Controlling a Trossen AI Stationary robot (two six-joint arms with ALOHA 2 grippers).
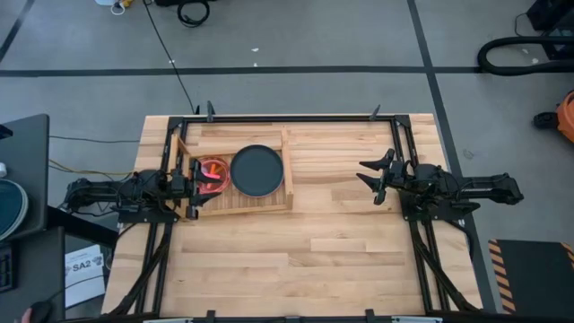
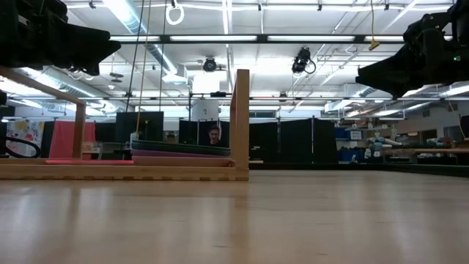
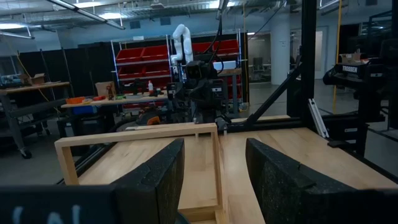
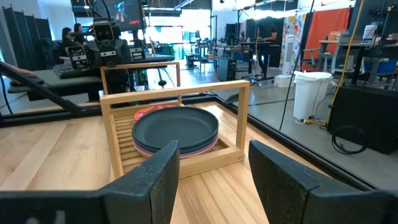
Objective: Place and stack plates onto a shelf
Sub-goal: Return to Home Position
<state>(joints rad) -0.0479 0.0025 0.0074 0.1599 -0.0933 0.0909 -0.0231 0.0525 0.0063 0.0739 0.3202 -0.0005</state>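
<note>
The shelf (image 1: pixel 269 199) is a light wooden slatted tray lying left of the table's middle. A stack of plates rests on its slats, with a dark teal plate (image 1: pixel 257 170) on top and pink and purple rims (image 4: pixel 186 149) beneath it. A red plate (image 1: pixel 213 170) lies flat at the shelf's left end. My left gripper (image 1: pixel 195 178) hovers open over that end, fingers level, with nothing between them. My right gripper (image 1: pixel 366 173) stands open to the right of the shelf, pointing at it, also with nothing between its fingers.
A black metal frame (image 1: pixel 296 117) runs around the table's edges. Bare plank tabletop (image 1: pixel 305 260) stretches from the shelf to the near edge and between the shelf and my right gripper. The shelf's upright rail (image 2: pixel 239 121) rises above the plates.
</note>
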